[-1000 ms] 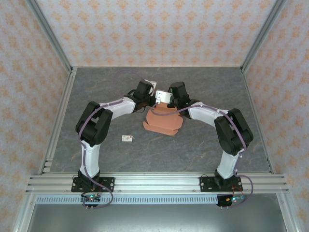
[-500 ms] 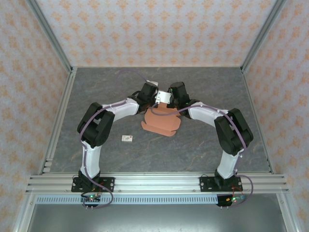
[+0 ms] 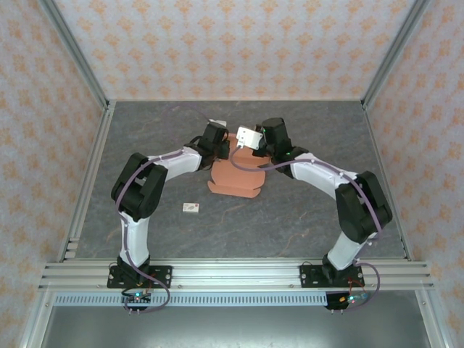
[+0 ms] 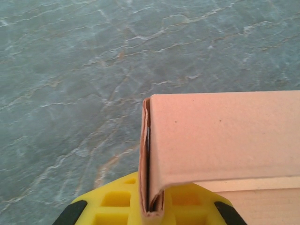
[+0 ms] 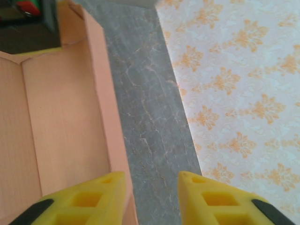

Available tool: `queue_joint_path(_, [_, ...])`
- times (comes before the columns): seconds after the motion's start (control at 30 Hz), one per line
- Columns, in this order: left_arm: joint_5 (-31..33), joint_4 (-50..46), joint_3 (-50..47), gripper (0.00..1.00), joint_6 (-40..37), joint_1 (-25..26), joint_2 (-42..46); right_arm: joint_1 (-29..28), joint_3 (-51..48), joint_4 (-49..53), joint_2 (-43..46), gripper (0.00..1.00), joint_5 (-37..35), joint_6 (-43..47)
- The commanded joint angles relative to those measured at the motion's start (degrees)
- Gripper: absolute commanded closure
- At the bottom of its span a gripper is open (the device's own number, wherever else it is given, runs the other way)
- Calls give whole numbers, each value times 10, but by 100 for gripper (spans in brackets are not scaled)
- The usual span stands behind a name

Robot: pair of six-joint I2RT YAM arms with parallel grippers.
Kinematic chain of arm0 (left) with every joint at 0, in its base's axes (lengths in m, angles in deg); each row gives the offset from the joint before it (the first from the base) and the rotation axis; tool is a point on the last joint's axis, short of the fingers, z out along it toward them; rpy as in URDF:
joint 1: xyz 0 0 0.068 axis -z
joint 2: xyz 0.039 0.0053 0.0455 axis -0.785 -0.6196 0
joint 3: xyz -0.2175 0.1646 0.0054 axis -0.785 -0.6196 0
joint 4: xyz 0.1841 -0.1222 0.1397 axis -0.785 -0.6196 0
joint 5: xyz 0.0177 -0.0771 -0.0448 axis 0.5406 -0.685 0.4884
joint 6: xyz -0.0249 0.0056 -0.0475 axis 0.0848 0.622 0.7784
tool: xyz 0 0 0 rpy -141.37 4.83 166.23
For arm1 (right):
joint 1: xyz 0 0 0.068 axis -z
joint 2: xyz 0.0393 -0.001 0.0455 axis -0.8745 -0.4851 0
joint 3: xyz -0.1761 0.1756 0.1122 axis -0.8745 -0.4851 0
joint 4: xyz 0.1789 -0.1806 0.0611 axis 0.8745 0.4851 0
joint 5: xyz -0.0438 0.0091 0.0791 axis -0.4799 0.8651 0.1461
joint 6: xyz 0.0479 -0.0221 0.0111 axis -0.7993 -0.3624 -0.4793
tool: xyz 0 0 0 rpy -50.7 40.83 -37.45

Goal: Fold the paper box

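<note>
The salmon-orange paper box (image 3: pixel 235 175) lies partly folded at mid table between both wrists. My left gripper (image 4: pixel 154 206) is shut on a doubled, upright wall of the paper box (image 4: pixel 220 136); the cardboard edge stands pinched between the yellow fingers (image 4: pixel 112 201). My right gripper (image 5: pixel 152 187) is open, its yellow fingertips (image 5: pixel 101 192) astride the box's raised side wall (image 5: pixel 105 108), the left one inside the box, nothing pinched. In the top view the left gripper (image 3: pixel 221 151) sits at the box's far left corner, the right gripper (image 3: pixel 250 145) at its far edge.
A tiny white tag (image 3: pixel 191 208) lies on the grey tabletop (image 3: pixel 304 217) left of the box. Patterned walls (image 5: pixel 243 84) and aluminium frame rails (image 3: pixel 87 181) close in the table on three sides. The left arm's dark wrist (image 5: pixel 28 28) shows beyond the box.
The box has shifted slightly left and toward the far side. The right wrist swung back and up toward the far edge; the left gripper pulled slightly left with the wall.
</note>
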Motion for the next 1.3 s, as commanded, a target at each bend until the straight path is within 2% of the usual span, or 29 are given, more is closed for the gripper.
queue_joint_path(0.0, [7,15,-18,100,-6,-5,43,3,-28,14,39,62,23,-61])
queue_joint_path(0.1, [9,19,-31,100,-15,-7,66,3,-49,7,79,57,47,-141])
queue_joint_path(0.2, [13,29,-48,100,-19,-10,82,4,-45,39,116,50,47,-277])
queue_joint_path(0.27, [13,37,-54,100,-20,-12,86,4,-27,73,121,38,42,-377])
queue_joint_path(0.3, [13,40,-56,100,-19,-11,87,5,-18,87,120,36,32,-426])
queue_joint_path(0.37, [11,47,-60,100,-17,-11,86,8,16,131,112,34,10,-552])
queue_joint_path(0.57, [11,58,-69,100,-9,-11,84,15,92,208,81,32,67,-805])
queue_joint_path(0.7, [13,59,-70,100,-7,-10,84,18,172,284,29,34,82,-886])
queue_joint_path(0.87, [16,58,-70,100,-6,-8,85,39,225,315,-35,36,124,-954])
queue_joint_path(1.0, [15,58,-69,100,-7,-7,85,42,245,320,-67,38,140,-966])
queue_joint_path(1.27, [14,58,-68,100,-5,-5,87,44,256,338,-100,39,126,-967])
